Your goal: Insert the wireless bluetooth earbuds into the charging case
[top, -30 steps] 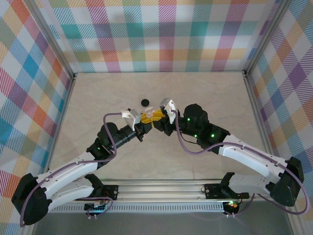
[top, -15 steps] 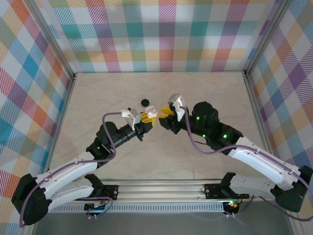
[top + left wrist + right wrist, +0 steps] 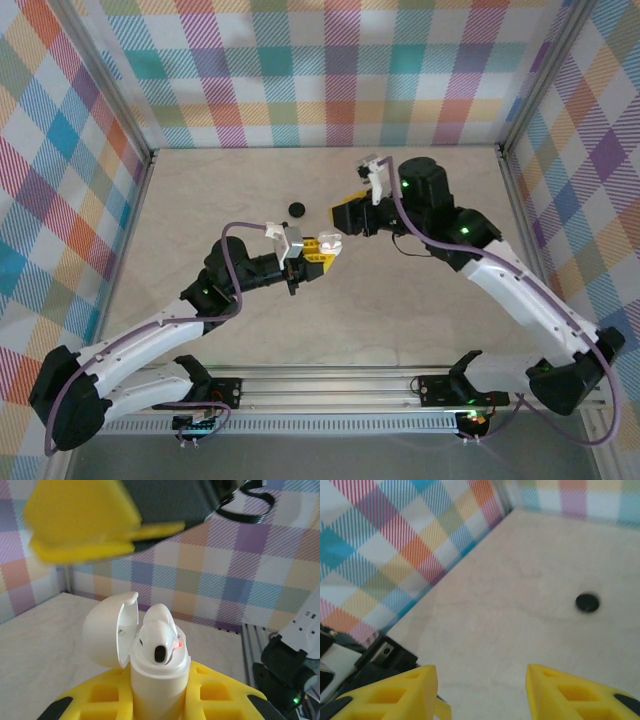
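- The table is a pale, marble-look surface, closed in at the left, back and right by checked walls in many colours.
- The left arm reaches from the near-left corner up toward the middle of the table.
- A small black disc lies flat on the table, behind the left arm's wrist and apart from both hands. In the right wrist view it sits alone on the bare surface.
- The left gripper is closed around the white case, near the middle of the table.
- In the left wrist view the case stands upright, touching the yellow fingers on both sides. Its lid is swung open to the left of that view.
- The top of the open case shows a dark oval spot and a small orange-red glow. What sits in the case is a white earbud.
- The right gripper hangs just behind and to the right of the case, near it but not touching. In the left wrist view it appears as a blurred yellow shape above the case.
- In the right wrist view its two yellow fingers stand well apart with nothing between them, so this hand is open.
- The right arm bends in from the near-right corner.
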{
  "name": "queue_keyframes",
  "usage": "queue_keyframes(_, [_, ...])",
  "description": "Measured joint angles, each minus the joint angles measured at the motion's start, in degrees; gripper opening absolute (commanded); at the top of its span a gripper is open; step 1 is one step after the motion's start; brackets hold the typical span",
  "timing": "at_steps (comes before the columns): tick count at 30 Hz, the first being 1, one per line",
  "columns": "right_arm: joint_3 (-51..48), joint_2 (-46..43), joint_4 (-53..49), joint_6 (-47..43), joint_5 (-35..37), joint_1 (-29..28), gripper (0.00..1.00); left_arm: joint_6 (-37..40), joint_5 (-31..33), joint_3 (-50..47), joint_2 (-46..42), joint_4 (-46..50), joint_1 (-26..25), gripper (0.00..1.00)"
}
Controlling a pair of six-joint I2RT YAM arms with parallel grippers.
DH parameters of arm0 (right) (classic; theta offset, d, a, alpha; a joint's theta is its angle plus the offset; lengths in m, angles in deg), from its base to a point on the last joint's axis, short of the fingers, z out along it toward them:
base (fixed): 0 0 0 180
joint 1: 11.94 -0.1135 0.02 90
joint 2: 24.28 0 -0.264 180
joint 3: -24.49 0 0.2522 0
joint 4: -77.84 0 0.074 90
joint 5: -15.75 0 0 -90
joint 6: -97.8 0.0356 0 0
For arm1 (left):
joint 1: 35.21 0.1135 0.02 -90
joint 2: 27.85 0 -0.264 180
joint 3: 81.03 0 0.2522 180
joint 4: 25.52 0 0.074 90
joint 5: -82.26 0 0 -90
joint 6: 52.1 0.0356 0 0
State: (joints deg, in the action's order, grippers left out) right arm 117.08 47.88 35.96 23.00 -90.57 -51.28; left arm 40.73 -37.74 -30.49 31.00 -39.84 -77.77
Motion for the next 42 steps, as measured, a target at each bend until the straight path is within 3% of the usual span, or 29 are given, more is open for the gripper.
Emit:
queue_keyframes(11, [-0.02,2.47,-3.02,3.52,-11.93,0.00,0.44,-0.33,-2.75,1.01,1.75,0.83,0.00,0.00])
queue_keyframes(20, [-0.02,2.36,-3.19,4.13,-16.70,0.00,0.41,-1.05,-1.27,1.01,1.75,0.81,0.00,0.00])
queue_keyframes(35, [-6.91,-9.88,1.70,3.65,-11.74,2.12,0.40,-6.73,0.26,1.03,1.22,0.85,1.46,0.00])
queue_keyframes(39, [-7.89,-9.46,4.13,3.65,-9.68,2.54,0.41,-7.87,-0.39,1.70,1.07,1.27,1.51,0.00])
queue_keyframes(42, [-7.89,-7.04,6.40,3.56,-9.73,2.58,0.35,-8.76,-0.66,1.99,1.09,1.22,1.51,0.00])
